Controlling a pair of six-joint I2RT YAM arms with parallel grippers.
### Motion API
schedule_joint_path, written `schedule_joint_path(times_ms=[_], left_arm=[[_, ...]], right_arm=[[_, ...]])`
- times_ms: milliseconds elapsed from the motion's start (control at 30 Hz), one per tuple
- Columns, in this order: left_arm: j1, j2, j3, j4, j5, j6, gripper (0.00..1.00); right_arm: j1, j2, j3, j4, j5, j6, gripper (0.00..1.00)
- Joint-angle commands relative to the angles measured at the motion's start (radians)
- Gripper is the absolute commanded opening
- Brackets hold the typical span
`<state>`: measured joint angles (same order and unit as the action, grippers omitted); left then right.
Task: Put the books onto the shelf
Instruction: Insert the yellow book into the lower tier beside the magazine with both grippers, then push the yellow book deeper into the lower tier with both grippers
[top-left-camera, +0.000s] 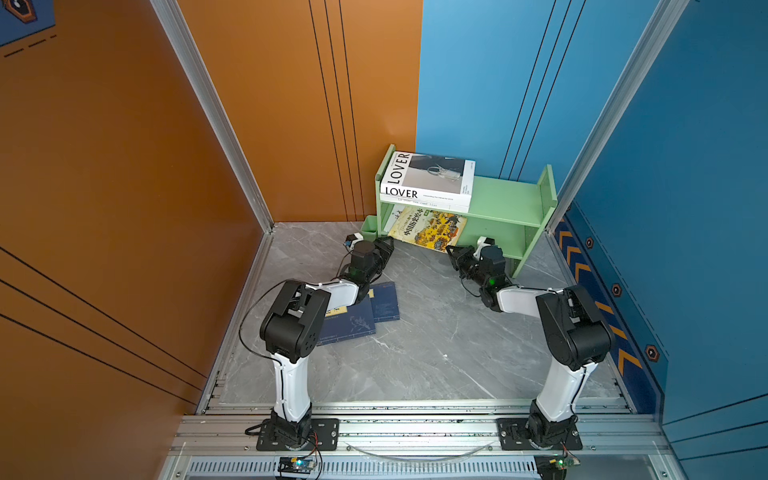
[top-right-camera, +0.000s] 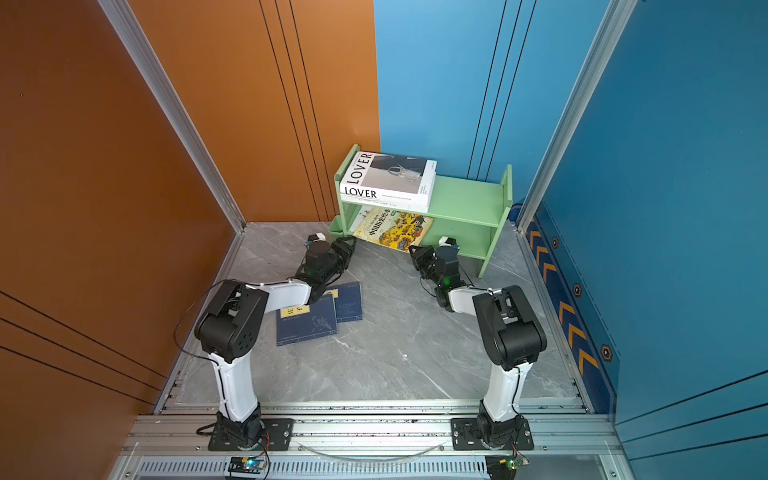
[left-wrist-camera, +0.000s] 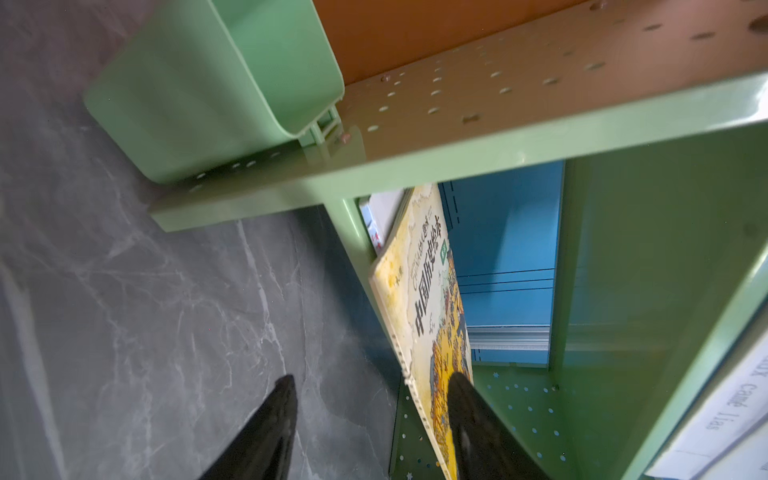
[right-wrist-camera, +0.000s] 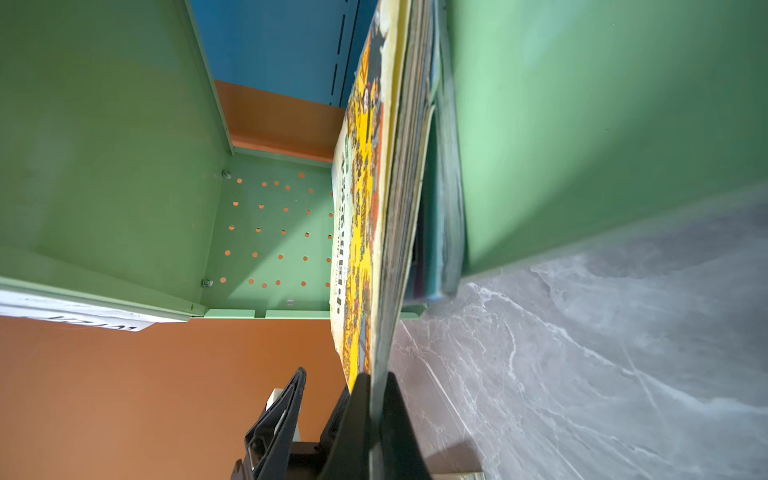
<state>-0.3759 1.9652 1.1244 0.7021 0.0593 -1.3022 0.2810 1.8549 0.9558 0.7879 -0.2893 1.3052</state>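
**Yellow illustrated book (top-left-camera: 428, 228) lies part-way into the lower tier of the light green two-tier shelf (top-left-camera: 509, 195), overhanging its front edge.**

The right gripper (right-wrist-camera: 376, 380) is clamped on the overhanging corner farther from the shelf's small green side cup (top-left-camera: 369, 226). The left gripper (left-wrist-camera: 372, 401) is spread at the cup-end corner, one finger over the cover, grasping nothing. The book's long axis runs along the shelf front, so my judgement is that the remaining travel is straight back, away from both grippers. A teal-edged book (right-wrist-camera: 436, 232) lies beneath it. The thick white "LOVER" book (top-left-camera: 428, 176) sits on the top tier. Two navy books (top-right-camera: 316, 316) lie well in front of the shelf, by the left arm. Nothing visible blocks entry.
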Motion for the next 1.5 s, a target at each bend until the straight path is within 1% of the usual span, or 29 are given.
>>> schedule_joint_path(times_ms=[0,100,200,300,467,767,867,1067,1233,1300,1467], left_arm=[[-0.003,0.021,0.023,0.0,0.131,0.022,0.57],[-0.016,0.068,0.056,0.072,0.176,-0.009,0.57],[-0.029,0.108,0.083,0.142,0.185,-0.035,0.57],[-0.035,0.129,0.101,0.146,0.175,-0.044,0.57],[-0.041,0.154,0.113,0.184,0.153,-0.079,0.49],[-0.047,0.197,0.145,0.264,0.139,-0.136,0.47],[-0.05,0.201,0.147,0.281,0.138,-0.146,0.42],[-0.054,0.204,0.138,0.286,0.126,-0.159,0.42],[-0.05,0.245,0.2,0.294,0.144,-0.181,0.34],[-0.05,0.255,0.216,0.294,0.144,-0.19,0.29],[-0.05,0.26,0.223,0.293,0.132,-0.2,0.21]], right_arm=[[-0.007,-0.031,0.044,-0.024,-0.035,-0.043,0.04],[-0.012,-0.025,0.068,-0.051,-0.052,-0.057,0.04],[-0.015,-0.017,0.091,-0.078,-0.067,-0.072,0.04],[-0.018,-0.007,0.106,-0.084,-0.083,-0.075,0.04],[-0.021,0.006,0.123,-0.087,-0.094,-0.076,0.05],[-0.027,0.025,0.143,-0.099,-0.107,-0.073,0.05],[-0.031,0.026,0.142,-0.101,-0.103,-0.071,0.04],[-0.033,0.029,0.146,-0.099,-0.109,-0.067,0.04],[-0.033,0.026,0.147,-0.105,-0.113,-0.067,0.04],[-0.033,0.028,0.147,-0.103,-0.114,-0.067,0.04],[-0.035,0.038,0.153,-0.087,-0.114,-0.059,0.04]])
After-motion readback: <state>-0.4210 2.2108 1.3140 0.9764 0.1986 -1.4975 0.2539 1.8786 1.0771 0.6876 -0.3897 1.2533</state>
